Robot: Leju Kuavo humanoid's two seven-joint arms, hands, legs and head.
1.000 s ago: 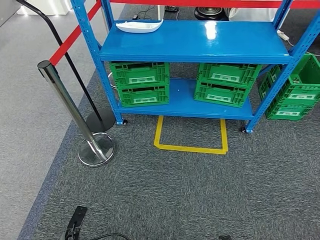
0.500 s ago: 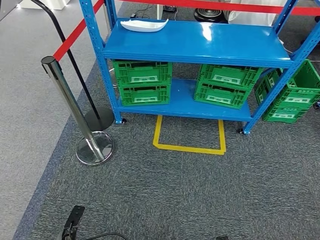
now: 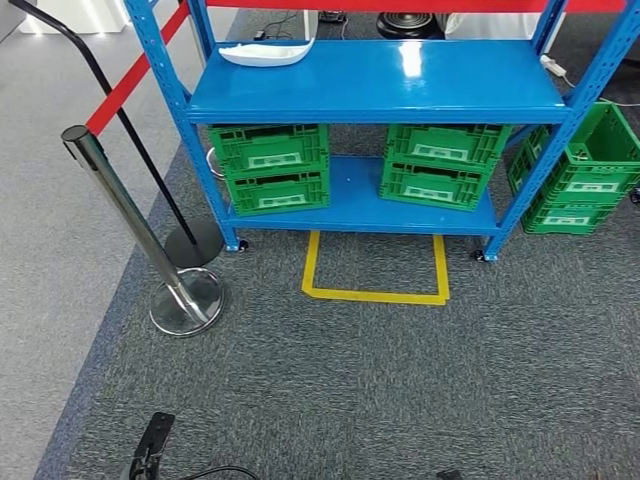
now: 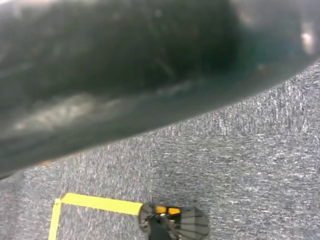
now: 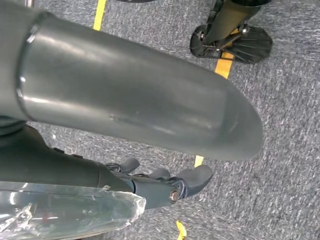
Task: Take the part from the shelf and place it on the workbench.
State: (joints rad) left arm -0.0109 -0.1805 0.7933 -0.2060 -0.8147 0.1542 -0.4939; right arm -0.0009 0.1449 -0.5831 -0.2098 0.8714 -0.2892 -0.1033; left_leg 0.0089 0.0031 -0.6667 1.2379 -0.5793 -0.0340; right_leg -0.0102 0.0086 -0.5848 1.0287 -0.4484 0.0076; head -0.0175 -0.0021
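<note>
The part (image 3: 266,52) is a shallow white tray-like piece lying on the left end of the blue shelf's (image 3: 453,85) upper board, ahead of me across the carpet. My right hand (image 5: 151,140) hangs above the floor in the right wrist view. Its thick grey thumb lies apart from the dark fingers (image 5: 177,182), and nothing is between them. A crinkled clear plastic film (image 5: 68,212) shows beside the fingers. In the left wrist view my left hand (image 4: 113,70) is a dark blur close to the lens, its fingers unreadable.
Green crates (image 3: 273,165) (image 3: 438,163) stand on the lower board, with more (image 3: 577,175) beside the shelf on the right. A chrome stanchion (image 3: 124,205) with a red belt (image 3: 132,75) stands at the left. A yellow floor outline (image 3: 375,270) lies before the shelf.
The whole picture has shifted a little, so the camera has moved. The white part and the crates stay where they were on the shelf.
</note>
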